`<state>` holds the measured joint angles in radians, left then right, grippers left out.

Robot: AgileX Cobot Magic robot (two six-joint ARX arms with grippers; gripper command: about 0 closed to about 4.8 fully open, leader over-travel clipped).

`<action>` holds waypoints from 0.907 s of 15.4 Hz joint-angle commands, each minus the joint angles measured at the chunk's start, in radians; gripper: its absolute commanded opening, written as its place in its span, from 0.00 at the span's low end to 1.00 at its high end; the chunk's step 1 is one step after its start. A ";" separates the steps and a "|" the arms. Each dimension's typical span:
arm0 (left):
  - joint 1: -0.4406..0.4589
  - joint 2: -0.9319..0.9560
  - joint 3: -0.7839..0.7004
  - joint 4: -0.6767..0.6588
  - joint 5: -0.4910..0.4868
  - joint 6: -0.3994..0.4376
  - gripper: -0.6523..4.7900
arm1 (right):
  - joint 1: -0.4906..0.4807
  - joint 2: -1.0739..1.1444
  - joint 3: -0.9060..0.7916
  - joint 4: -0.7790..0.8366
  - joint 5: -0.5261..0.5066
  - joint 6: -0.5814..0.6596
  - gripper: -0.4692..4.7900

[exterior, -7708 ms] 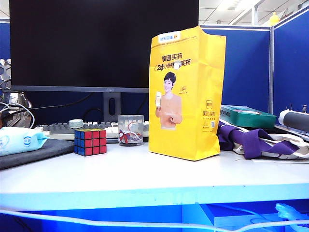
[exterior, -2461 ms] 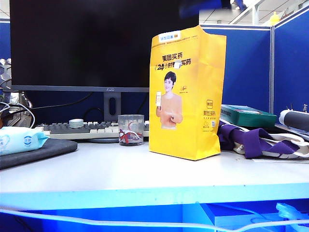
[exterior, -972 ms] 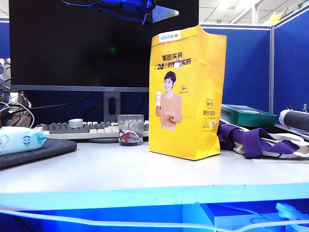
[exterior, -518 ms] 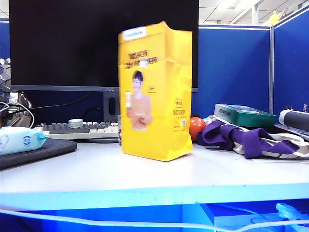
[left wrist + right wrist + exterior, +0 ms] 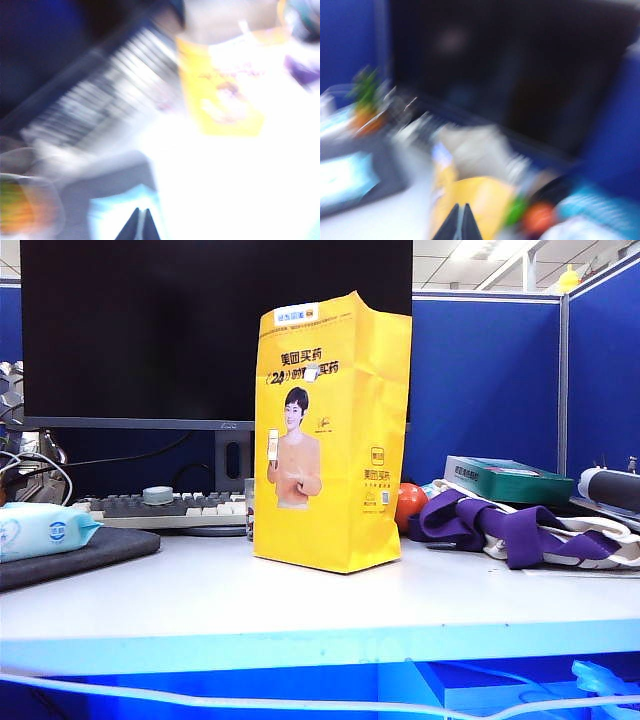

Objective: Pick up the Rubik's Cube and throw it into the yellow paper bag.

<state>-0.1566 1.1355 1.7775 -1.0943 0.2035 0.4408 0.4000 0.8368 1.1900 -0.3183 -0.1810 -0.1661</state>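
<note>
1. My left gripper point(image 5: 139, 220) is high over the table, well off to the keyboard side of the bag point(image 5: 225, 87); its fingers are pressed together with nothing between them.
2. My right gripper point(image 5: 459, 220) hangs high up on the near side of the bag point(image 5: 470, 205), fingers pressed together too, and empty.
3. Both wrist views are badly smeared, so I can make out the dark finger tips meeting and little else.
4. In the exterior view neither of my grippers shows at all; only the desk does.
5. The bag point(image 5: 332, 430) stands upright on the table point(image 5: 300, 600), in front of the monitor point(image 5: 150, 330), top open.
6. The cube: I see it nowhere. Not on the table beside the bag, not in either gripper.
7. My read: it is most likely inside the bag, whose walls hide whatever is in there, though I cannot confirm that from here.
8. Just past the bag on its far side sits an orange ball point(image 5: 408, 505) against a purple strap point(image 5: 500, 530); neither matters to the job.
9. If the cube is in, the throw is done and nothing is left but to pull both arms clear of the bag.
</note>
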 commanded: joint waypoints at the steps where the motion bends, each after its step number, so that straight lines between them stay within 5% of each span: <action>1: 0.000 -0.344 -0.280 0.235 -0.028 -0.073 0.11 | 0.001 -0.281 -0.278 0.311 0.034 0.042 0.08; 4: 0.000 -0.642 -0.665 0.541 0.146 -0.190 0.11 | 0.026 -0.467 -0.602 0.419 -0.032 0.169 0.08; 6: 0.000 -0.814 -0.977 0.666 0.145 -0.222 0.11 | 0.082 -0.563 -0.835 0.528 -0.001 0.175 0.08; 7: 0.000 -0.899 -1.168 0.773 0.122 -0.337 0.11 | 0.126 -0.591 -0.955 0.656 0.071 0.190 0.08; 10: 0.000 -0.941 -1.424 1.016 0.073 -0.456 0.11 | 0.169 -0.586 -1.075 0.685 0.179 0.197 0.08; 14: 0.000 -0.936 -1.590 1.044 0.043 -0.454 0.11 | 0.165 -0.586 -1.151 0.677 0.221 0.200 0.08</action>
<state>-0.1566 0.1974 0.2115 -0.0582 0.2497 -0.0128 0.5648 0.2504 0.0479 0.3508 0.0261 0.0299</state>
